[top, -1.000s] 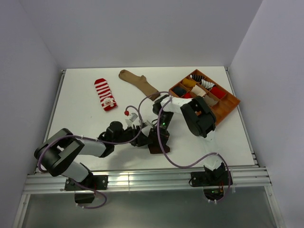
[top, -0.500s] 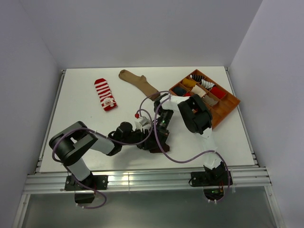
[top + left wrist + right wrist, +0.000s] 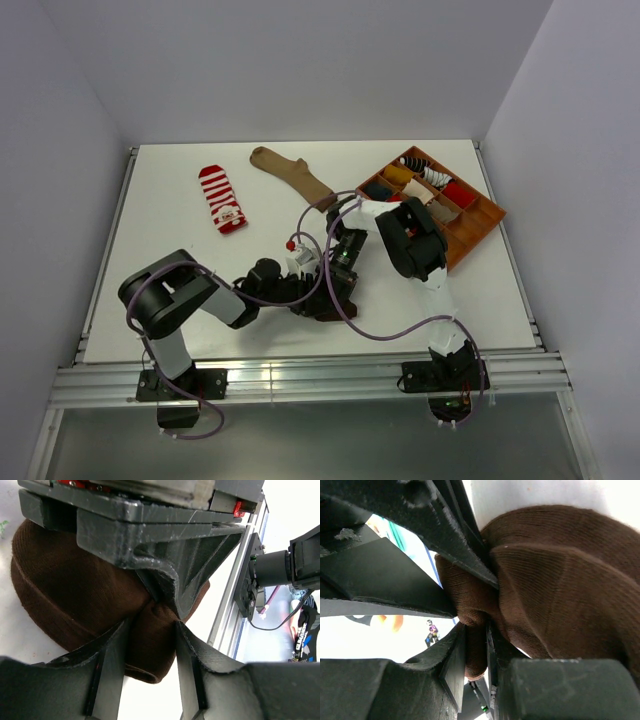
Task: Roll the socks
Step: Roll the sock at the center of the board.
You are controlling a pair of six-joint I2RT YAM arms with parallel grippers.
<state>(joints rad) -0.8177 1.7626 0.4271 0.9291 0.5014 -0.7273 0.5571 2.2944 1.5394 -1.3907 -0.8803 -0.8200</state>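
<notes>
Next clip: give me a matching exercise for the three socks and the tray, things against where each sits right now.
1. striped sock
2. tan sock
3. brown sock
4. tray

A. far right of the table
B. pinched by the right gripper
C. far left, lying flat
D. far middle, lying flat

Pairs: 1-C, 2-D, 3-B, 4-A

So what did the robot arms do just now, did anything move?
The left arm swung in from the left toward the middle, bringing the left gripper closer to the brown sock, a fold now between its fingers. The right gripper kept its pinch on that sock, its arm barely shifting. The striped sock, tan sock and tray stayed put.
</notes>
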